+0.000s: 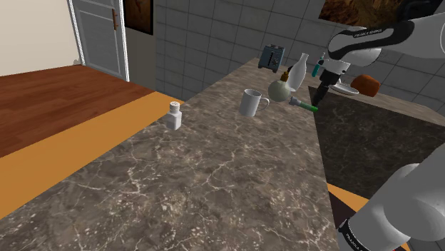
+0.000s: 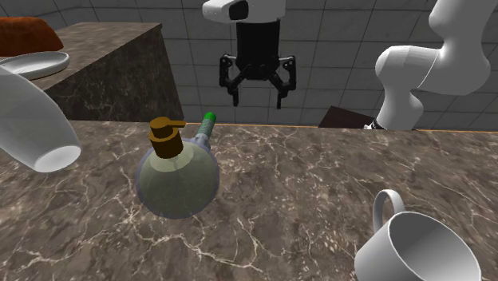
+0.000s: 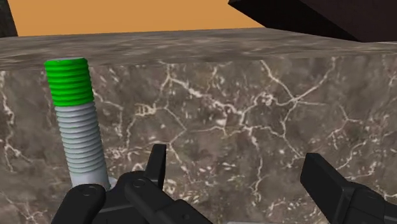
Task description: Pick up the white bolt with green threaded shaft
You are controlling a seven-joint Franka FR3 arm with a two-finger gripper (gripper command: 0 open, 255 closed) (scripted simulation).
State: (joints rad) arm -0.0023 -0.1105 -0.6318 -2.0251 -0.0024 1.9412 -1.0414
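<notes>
- Shoulder view: toward the far end of the brown marbled bench [image 1: 214,178], a white mug [image 1: 251,102], a round soap dispenser [image 1: 279,89] and a tall white bottle [image 1: 298,71]; nearer the view's left, a small white shaker [image 1: 174,114] standing alone.
- Just beside the soap dispenser, toward the view's right, the bolt [image 1: 305,105], lying flat close to the bench's edge, green end pointing away from the soap dispenser.
- Close above that green end, the black gripper [image 1: 320,98], pointing down.
- Second exterior view: gripper [image 2: 257,100] hanging above the bench's far edge, fingers spread wide, holding nothing.
- Below it and to the view's left, the bolt [image 2: 205,130], green tip toward the far edge, pale shaft running in behind the soap dispenser; touched by neither finger.
- On a higher bench [image 2: 112,80] at the view's upper left, a plate [image 2: 32,64] and a brown loaf [image 2: 28,33].
- Wrist view: fingers well apart with bare bench between them; bolt [image 3: 76,121] lying outside the gap, just beyond one finger, ridged pale shaft ending in the green part toward the bench's edge.
</notes>
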